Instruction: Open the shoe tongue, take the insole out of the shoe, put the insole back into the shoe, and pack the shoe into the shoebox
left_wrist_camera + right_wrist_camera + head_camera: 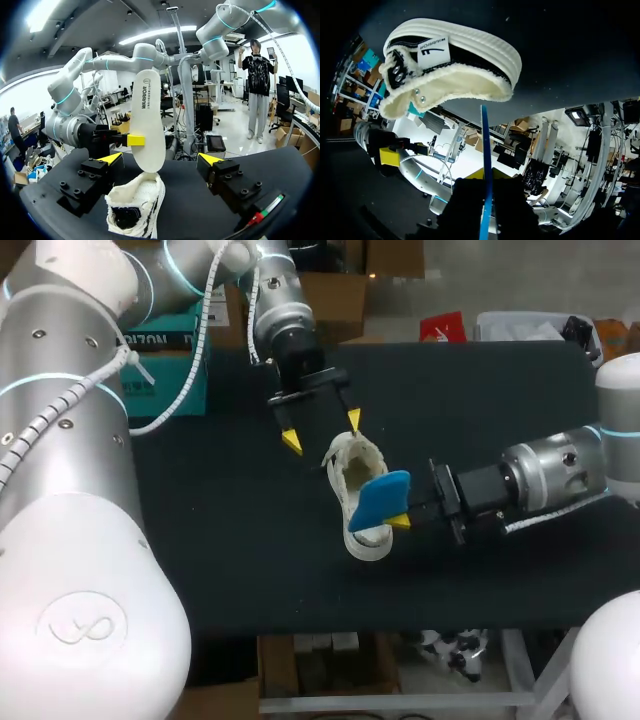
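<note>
Ceiling light strips [155,34] far overhead give bright, even light. The black counter [220,540] stays dark, with barely any shadow under the pale shoe [352,472]. Soft glare sits on the near left arm [70,570]. In the right wrist view the counter looks almost black against the bright room.

Both my arms are out over the middle.
My left arm [285,320] holds its jaws wide apart; my right arm [530,480] lies level, jaws clamped on the insole [381,498].
</note>
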`<control>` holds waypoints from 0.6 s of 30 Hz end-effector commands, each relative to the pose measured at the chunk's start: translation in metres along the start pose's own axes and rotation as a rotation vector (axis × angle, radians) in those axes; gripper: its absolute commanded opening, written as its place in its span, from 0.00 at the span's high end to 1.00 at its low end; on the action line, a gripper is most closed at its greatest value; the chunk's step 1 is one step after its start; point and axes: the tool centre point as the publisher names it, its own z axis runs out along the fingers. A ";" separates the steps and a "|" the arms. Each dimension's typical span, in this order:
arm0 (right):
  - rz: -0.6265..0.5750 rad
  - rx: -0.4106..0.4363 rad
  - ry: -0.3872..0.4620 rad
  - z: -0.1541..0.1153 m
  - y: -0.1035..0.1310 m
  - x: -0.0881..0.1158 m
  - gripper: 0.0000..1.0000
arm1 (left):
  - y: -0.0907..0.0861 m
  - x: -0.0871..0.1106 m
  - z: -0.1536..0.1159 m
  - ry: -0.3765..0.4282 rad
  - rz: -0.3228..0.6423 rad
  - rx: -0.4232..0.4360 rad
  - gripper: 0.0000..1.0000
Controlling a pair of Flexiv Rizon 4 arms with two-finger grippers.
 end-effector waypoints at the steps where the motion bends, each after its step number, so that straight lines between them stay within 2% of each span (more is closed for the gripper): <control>1: -0.009 -0.011 0.031 -0.001 -0.002 -0.005 1.00 | -0.008 0.009 0.022 -0.473 0.027 -0.034 0.00; 5: -0.022 -0.011 0.063 -0.001 -0.001 -0.002 1.00 | -0.013 0.010 0.017 -0.600 0.053 0.000 0.00; 7: -0.032 -0.016 0.082 0.000 0.000 -0.001 1.00 | -0.017 0.009 0.014 -0.681 0.029 -0.042 0.00; 12: -0.052 -0.035 0.150 -0.001 0.002 0.003 1.00 | -0.019 0.009 0.012 -0.666 0.013 -0.053 0.00; 18: -0.053 -0.060 0.184 -0.004 0.005 0.009 1.00 | -0.019 0.009 0.012 -0.666 0.013 -0.053 0.00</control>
